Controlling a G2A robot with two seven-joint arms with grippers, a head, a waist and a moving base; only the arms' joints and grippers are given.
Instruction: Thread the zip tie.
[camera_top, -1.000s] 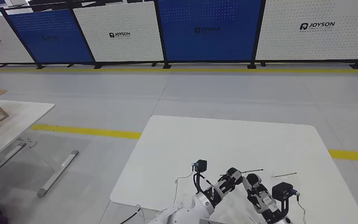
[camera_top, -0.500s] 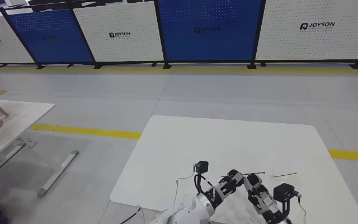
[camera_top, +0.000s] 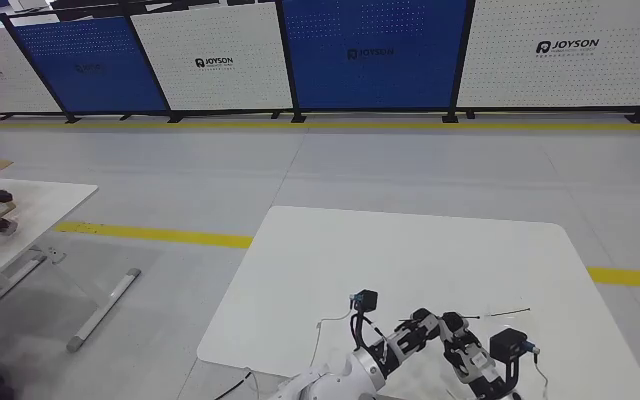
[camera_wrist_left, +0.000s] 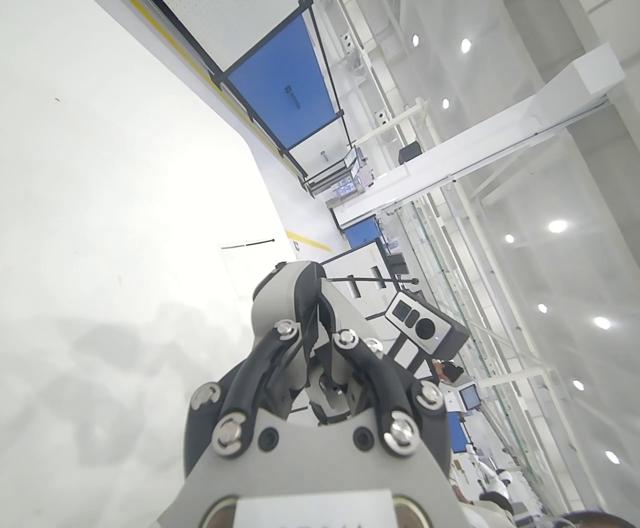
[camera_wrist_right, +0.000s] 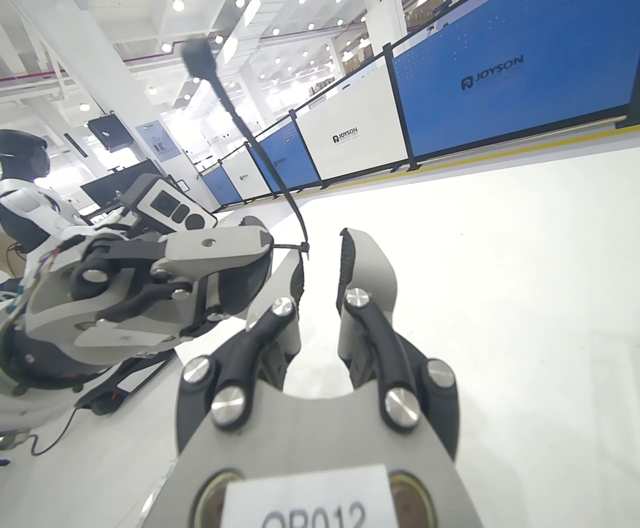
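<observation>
Right wrist view: left gripper (camera_wrist_right: 267, 250) clenched on zip tie (camera_wrist_right: 239, 127), strap rising free above table (camera_wrist_right: 500, 260); right gripper (camera_wrist_right: 322, 260) spread, empty, just beside strap. Risk: thin strap flexes aside as fingers close, pinch misses, tail misaligns with head.

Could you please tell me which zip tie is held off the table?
The zip tie pinched in the left claw; the other zip tie lies flat on the white table.
</observation>
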